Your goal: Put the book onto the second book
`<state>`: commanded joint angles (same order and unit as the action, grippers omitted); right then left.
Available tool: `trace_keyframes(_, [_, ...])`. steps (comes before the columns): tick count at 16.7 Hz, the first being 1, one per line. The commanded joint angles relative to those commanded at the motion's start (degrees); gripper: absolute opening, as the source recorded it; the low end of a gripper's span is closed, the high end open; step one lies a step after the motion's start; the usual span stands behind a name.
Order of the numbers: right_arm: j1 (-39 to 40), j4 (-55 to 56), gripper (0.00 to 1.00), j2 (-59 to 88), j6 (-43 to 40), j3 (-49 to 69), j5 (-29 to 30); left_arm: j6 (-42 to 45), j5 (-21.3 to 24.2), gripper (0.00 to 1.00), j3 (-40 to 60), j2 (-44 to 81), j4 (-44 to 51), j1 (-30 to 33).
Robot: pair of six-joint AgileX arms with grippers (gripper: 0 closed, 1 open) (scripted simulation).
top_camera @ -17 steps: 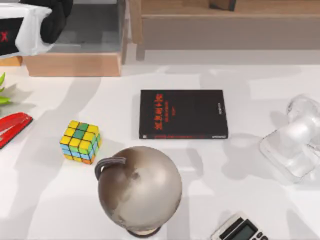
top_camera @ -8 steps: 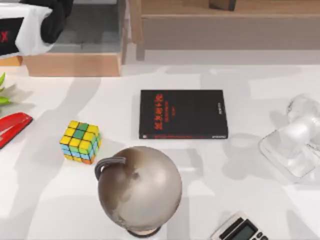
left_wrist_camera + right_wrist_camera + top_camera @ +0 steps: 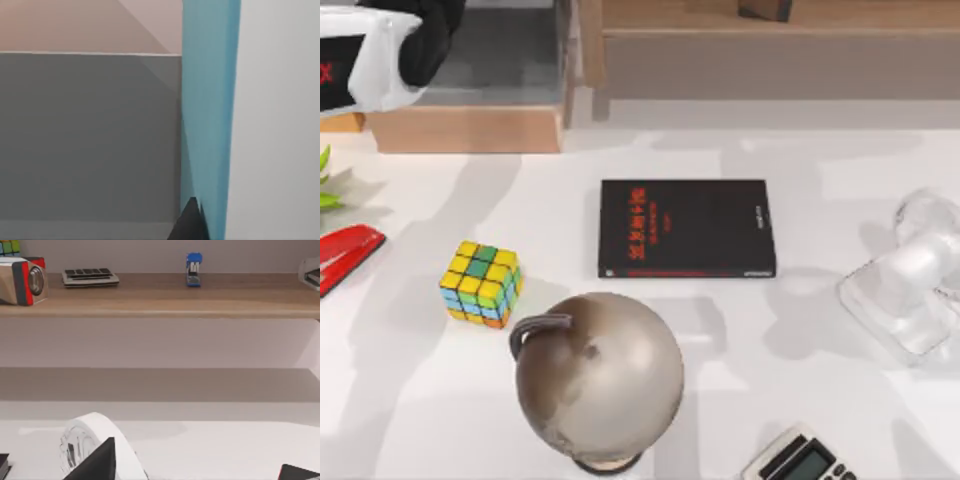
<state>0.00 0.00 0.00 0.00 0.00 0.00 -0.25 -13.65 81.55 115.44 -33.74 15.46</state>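
A matte grey globe (image 3: 599, 382) stands at the table's near edge, a bright puzzle cube (image 3: 481, 284) to its left. Beyond them the thin black book (image 3: 686, 228) lies flat, glossy, red-lettered. The left wrist view shows the smooth teal book (image 3: 209, 115) upright against a dark fingertip (image 3: 190, 222); whether the jaws grip cannot be told.

The second book (image 3: 687, 228) lies flat mid-table — thin, black, red title characters, a red line along one edge. The book (image 3: 207, 115) shows teal-blue, close up.
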Motion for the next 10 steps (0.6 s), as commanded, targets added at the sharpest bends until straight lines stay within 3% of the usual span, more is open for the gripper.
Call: trace_keyframes(10, [0.0, 0.0, 1.0, 0.0, 0.0, 0.0, 0.0, 1.0, -0.7, 0.0, -1.5, -3.3, 1.1, 0.6])
